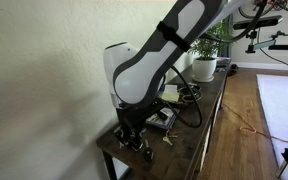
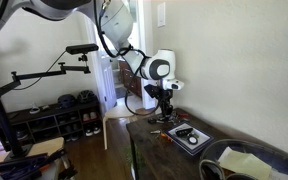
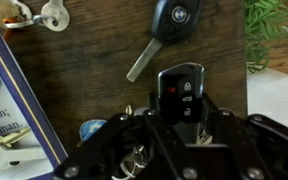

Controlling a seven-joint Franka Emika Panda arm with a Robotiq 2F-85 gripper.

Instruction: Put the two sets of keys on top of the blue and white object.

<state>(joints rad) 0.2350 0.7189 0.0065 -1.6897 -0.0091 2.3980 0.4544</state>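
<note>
In the wrist view a black key fob [image 3: 181, 88] with buttons sits between my gripper's fingers [image 3: 181, 108], which press on both its sides; a key ring hangs below it. A second black flip key [image 3: 170, 25] with a silver blade lies on the wooden table just beyond. The blue and white object [image 3: 9, 100] lies flat at the left. In both exterior views the gripper [image 1: 134, 138] [image 2: 164, 112] is low over the end of the dark table.
Small silver keys [image 3: 46, 14] lie at the top left beside the blue and white object. The table edge [image 3: 248, 90] runs close on the right, with green leaves [image 3: 269, 30] past it. A potted plant [image 1: 206, 55] and cables stand further along the table.
</note>
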